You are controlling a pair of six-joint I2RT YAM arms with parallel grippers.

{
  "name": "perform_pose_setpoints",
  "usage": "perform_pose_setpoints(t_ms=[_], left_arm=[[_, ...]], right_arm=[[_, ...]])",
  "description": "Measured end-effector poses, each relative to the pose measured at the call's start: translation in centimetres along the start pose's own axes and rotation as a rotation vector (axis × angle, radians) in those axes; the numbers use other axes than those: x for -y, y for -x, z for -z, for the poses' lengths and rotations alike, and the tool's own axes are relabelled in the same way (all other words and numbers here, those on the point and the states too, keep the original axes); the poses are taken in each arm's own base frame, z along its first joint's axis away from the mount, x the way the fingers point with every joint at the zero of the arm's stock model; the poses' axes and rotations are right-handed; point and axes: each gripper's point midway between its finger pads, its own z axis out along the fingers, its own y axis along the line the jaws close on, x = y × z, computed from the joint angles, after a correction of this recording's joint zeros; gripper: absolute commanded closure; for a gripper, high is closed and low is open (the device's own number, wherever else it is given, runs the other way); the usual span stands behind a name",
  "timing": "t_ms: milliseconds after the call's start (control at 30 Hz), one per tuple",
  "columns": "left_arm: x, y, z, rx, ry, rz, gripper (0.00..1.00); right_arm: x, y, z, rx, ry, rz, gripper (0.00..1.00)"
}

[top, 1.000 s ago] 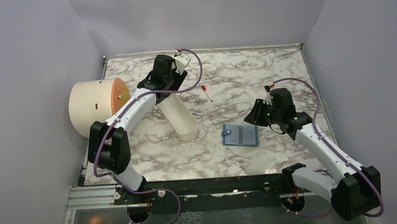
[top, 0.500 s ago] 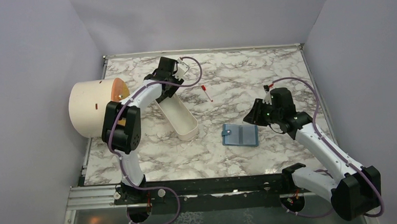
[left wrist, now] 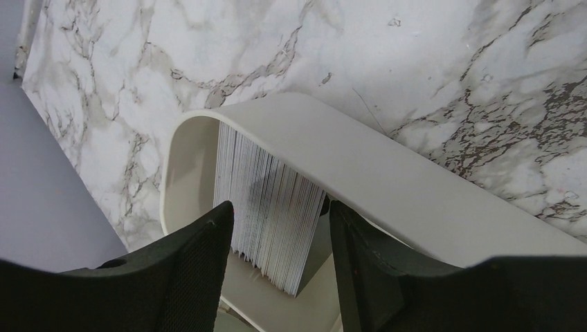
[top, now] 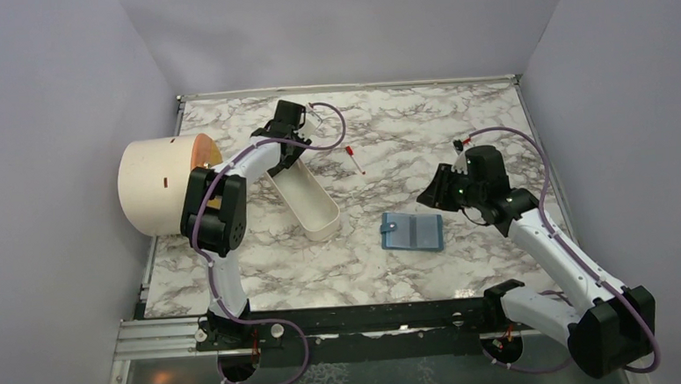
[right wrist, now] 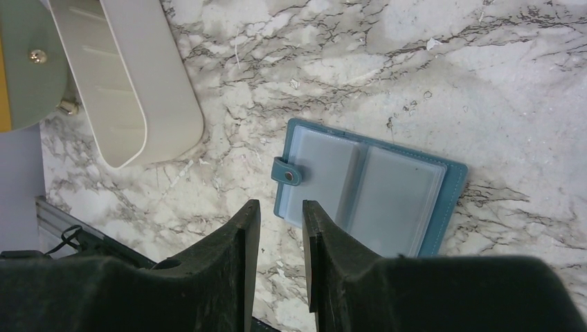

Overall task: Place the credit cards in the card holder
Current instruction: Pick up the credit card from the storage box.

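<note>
My L claw [left wrist: 280, 207] spread wide over tray [left wrist: 360, 166] end; pale edge-on stack [left wrist: 270, 194] inside, can't tell what. R claw [right wrist: 279, 207]: narrow gap, empty, above card holder [right wrist: 387, 197], open flat on tabletop [right wrist: 484, 83].

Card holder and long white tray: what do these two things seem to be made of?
The card holder looks like teal faux leather or soft vinyl: matte, with a thin raised border and a flexible snap tab. Its pocket panels seem to be frosted soft plastic with a slight sheen. The long white tray looks like moulded plastic, smooth and matte with evenly rounded walls. It could also be ceramic.
</note>
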Motion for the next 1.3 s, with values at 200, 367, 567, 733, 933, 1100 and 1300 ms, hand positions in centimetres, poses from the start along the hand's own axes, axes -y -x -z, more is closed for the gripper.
perform_pose_setpoints(t_ms=[200,367,567,733,933,1100,1300], left_arm=[[-0.6,0.1,0.0,0.000,0.033,-0.005,0.47],[-0.6,0.1,0.0,-0.002,0.037,-0.008,0.53],[-0.7,0.0,-0.1,-0.005,0.044,-0.019,0.60],[-0.7,-0.1,-0.1,-0.005,0.043,-0.029,0.70],[-0.6,-0.2,0.0,-0.008,0.033,-0.039,0.83],[-0.2,-0.3,0.0,-0.013,0.013,-0.045,0.97],[0.5,0.0,0.4,-0.011,-0.030,-0.050,1.00]], right_arm=[[0.0,0.0,0.0,-0.001,0.001,0.000,0.70],[-0.1,-0.1,0.0,-0.003,0.004,0.000,0.70],[-0.2,-0.1,0.0,-0.006,0.010,0.000,0.70],[-0.3,-0.1,0.0,-0.009,0.016,0.000,0.70],[-0.4,-0.1,0.1,-0.008,0.019,0.000,0.70],[-0.7,0.4,0.2,0.002,0.025,0.003,0.70],[-0.7,0.4,0.3,0.000,0.023,0.002,0.70]])
